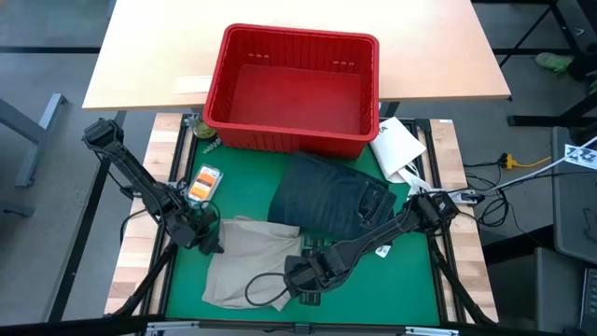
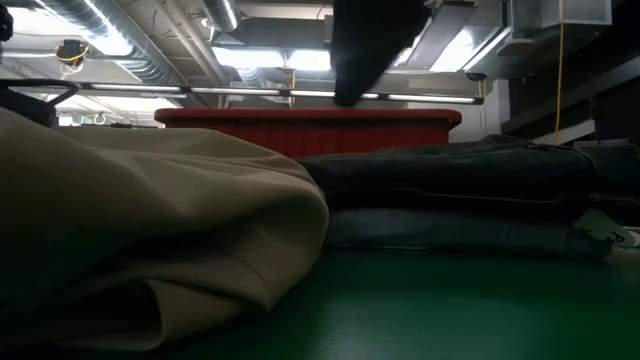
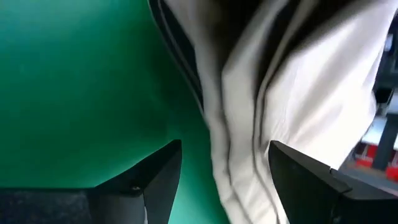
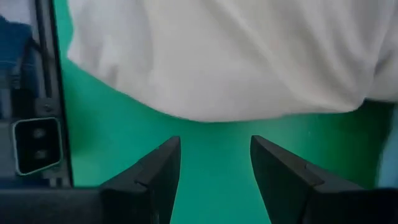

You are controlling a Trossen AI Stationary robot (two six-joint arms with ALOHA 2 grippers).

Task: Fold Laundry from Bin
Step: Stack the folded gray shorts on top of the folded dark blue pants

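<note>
The khaki trousers (image 1: 250, 259) lie rumpled on the green mat (image 1: 410, 285) of the counter, between the two arms, with the folded jeans (image 1: 331, 198) beside them and the red bin (image 1: 293, 89) empty beyond. The left end effector (image 1: 207, 238) sits at their left edge, jaws wide around a fold but not closed. The right end effector (image 1: 303, 276), open and empty, hovers at their right hem; clear mat lies to its right.

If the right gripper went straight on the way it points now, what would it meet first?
Most likely the tan khaki trousers: the open right gripper points across a strip of bare green mat at their near edge. How far off that edge lies is unclear.
</note>
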